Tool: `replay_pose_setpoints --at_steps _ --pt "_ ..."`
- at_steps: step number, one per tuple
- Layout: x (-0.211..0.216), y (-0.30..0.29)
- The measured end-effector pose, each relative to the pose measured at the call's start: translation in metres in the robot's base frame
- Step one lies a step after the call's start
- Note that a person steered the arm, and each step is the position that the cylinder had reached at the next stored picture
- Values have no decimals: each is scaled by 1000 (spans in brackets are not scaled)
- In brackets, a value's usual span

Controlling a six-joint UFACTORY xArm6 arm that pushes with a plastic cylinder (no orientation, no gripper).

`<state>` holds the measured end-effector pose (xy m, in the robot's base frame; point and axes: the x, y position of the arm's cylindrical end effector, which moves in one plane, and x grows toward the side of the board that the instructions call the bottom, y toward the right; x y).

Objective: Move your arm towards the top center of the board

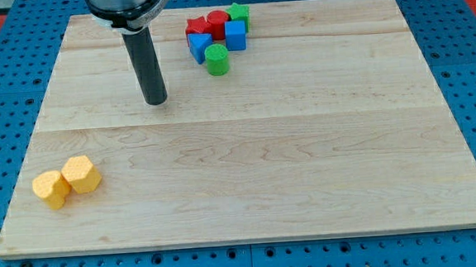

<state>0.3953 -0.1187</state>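
My tip [156, 101] rests on the wooden board [249, 174] in its upper left part, left and a little below a cluster of blocks near the view's top centre. The cluster holds a red star-like block [197, 26], a red cylinder [218, 23], a green block [238, 15], a blue cube [235, 35], a blue block [199, 46] and a green cylinder [217, 59]. The tip touches no block; the nearest is the blue block, to its upper right.
A yellow hexagonal block and a yellow heart-shaped block sit side by side near the board's lower left corner. A blue pegboard surface [466, 70] surrounds the board. The arm's dark housing [127, 6] hangs at the view's top.
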Motion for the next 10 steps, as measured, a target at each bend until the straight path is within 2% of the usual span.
replay_pose_setpoints --at_steps 4,5,6,7,8,9,10 --pt "0 11" --pt "1 58" --pt "22 82" --pt "22 -13" --pt "-57 -62" --pt "-158 -71" --pt "-203 -36"
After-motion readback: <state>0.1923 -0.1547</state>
